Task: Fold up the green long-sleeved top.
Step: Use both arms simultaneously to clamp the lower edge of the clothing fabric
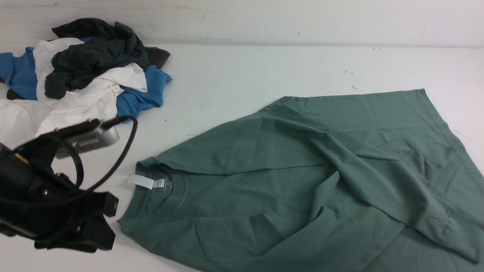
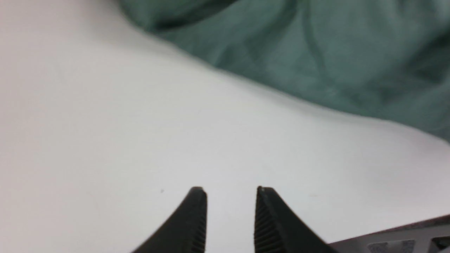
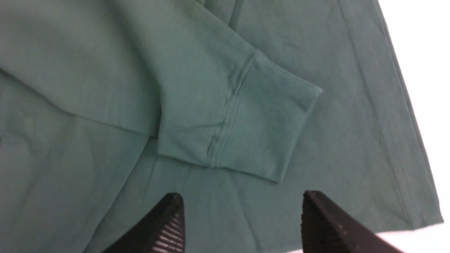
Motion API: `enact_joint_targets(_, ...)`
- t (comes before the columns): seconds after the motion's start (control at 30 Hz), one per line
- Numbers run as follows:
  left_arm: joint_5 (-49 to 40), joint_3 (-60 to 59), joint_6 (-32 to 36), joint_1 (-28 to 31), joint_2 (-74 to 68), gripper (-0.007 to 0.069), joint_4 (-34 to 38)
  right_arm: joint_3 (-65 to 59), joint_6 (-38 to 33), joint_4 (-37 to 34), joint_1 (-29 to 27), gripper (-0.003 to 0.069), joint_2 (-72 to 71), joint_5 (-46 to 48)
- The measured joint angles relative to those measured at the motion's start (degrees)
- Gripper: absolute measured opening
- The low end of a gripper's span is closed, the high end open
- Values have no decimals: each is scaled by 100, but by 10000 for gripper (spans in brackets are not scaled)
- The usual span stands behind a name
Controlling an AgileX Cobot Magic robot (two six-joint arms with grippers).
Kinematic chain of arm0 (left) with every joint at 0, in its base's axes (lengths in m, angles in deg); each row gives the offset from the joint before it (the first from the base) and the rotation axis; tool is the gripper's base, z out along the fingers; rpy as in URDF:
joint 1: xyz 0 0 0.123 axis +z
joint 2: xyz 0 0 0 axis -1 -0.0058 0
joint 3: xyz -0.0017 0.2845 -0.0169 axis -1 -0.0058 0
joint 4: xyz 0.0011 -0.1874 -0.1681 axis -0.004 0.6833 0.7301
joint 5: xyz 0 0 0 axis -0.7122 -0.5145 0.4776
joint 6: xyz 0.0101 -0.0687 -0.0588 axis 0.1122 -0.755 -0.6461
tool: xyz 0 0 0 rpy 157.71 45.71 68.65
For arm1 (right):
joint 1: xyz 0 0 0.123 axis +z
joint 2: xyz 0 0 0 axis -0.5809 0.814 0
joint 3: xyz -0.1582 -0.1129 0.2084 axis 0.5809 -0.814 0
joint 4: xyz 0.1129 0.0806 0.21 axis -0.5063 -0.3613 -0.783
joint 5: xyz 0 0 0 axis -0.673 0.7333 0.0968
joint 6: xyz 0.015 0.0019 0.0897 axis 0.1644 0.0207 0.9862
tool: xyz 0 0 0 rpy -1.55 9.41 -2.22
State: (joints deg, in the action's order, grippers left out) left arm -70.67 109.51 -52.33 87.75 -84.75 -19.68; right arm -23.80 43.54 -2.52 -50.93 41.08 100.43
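Note:
The green long-sleeved top (image 1: 287, 181) lies flat on the white table (image 1: 245, 71), its round collar with a white label (image 1: 141, 181) pointing left. One sleeve is folded slantwise across the body, and its cuff (image 3: 260, 119) rests near the hem. My left arm (image 1: 45, 204) is low at the left, beside the collar. The left gripper (image 2: 231, 189) is open over bare table, with the top's edge (image 2: 316, 59) a little ahead of it. Above the body fabric, just short of the cuff, my right gripper (image 3: 242, 195) stands partly open and holds nothing.
A heap of dark charcoal, blue and white garments (image 1: 83, 75) lies at the back left. The top's hem edge (image 3: 404, 116) runs close to bare table on the right. A white wall (image 1: 264, 19) closes off the back.

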Motion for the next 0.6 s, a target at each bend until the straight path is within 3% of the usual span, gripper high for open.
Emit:
enact_joint_targets(0.27,714,-58,-445,-307,-800,349,-190,-693,-93,-171,0,418,-1128,-37)
enact_joint_targets(0.6,1873,285,-462,-307,-1913,365,-233,-759,-154,-238,0,402,-1178,-274)
